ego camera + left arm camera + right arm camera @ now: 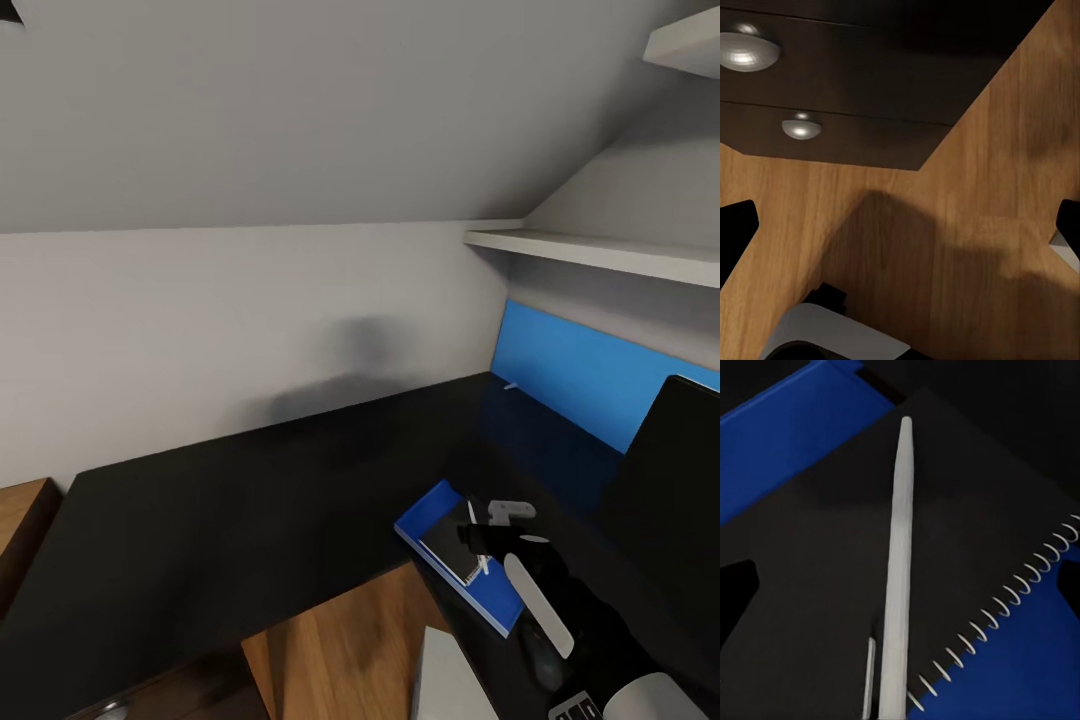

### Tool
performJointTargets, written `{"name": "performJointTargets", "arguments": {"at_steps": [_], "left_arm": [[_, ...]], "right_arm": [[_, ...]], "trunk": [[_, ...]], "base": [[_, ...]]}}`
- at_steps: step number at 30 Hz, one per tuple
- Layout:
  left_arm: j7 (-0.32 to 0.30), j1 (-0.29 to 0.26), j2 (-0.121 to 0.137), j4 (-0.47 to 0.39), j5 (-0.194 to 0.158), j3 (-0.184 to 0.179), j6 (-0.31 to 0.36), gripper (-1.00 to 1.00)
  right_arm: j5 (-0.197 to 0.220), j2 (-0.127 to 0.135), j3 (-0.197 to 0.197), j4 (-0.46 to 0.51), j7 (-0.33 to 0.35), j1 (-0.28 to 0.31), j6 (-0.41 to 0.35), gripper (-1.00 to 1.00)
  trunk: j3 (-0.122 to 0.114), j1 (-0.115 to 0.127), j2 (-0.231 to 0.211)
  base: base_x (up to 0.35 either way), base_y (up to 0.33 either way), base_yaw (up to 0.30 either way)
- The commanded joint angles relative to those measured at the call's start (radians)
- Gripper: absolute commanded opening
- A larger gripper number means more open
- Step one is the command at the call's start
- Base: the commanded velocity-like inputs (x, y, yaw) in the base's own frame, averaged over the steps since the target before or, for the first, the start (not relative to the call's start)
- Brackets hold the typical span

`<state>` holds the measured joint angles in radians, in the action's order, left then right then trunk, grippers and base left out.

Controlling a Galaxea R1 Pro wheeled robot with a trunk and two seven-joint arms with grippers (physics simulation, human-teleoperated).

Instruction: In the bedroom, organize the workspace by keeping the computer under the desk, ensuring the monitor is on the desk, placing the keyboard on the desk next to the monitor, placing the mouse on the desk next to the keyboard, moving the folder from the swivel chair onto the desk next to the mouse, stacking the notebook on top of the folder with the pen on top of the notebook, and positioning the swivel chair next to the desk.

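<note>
Head view: right gripper (478, 541) over notebook (456, 548), which lies on folder (440, 520) on desk (250, 500).
Left wrist view: left fingers (735, 225) spread wide above floor (945, 247), by drawer unit (870, 82).
Right wrist view: pen (897, 577) on notebook; grip probably open, unclear.

black right arm (590, 620), white panel, black pincer (478, 540)

Non-task items: shelves, blue panel, wood floor.
Shelves (600, 252) top right, panel (590, 372) on wall below, white box and drawer unit on floor (967, 247).
</note>
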<state>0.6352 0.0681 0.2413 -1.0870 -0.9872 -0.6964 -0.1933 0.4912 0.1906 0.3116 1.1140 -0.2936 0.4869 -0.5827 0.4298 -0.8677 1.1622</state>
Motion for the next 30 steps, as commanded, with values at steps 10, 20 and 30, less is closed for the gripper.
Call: {"name": "performJointTargets", "arguments": {"at_steps": [10,20,30], "left_arm": [[0.003,-0.001,0.001,-0.001,-0.011,-0.003,-0.007,1.0],[0.003,-0.001,0.002,-0.001,-0.01,-0.003,-0.007,1.0],[0.003,-0.001,0.002,0.002,-0.014,-0.001,-0.006,1.0]], "right_arm": [[0.01,0.001,0.005,0.042,-0.016,0.001,-0.003,1.0],[0.021,-0.013,0.012,0.335,-0.094,-0.083,-0.109,1.0],[0.048,-0.056,0.015,0.359,-0.11,-0.095,-0.127,1.0]], "trunk": [[0.001,0.0,0.001],[0.001,0.0,0.001],[0.001,0.0,0.001]], "base": [[0.0,0.0,0.0],[0.0,0.0,0.0],[0.0,0.0,0.0]]}}
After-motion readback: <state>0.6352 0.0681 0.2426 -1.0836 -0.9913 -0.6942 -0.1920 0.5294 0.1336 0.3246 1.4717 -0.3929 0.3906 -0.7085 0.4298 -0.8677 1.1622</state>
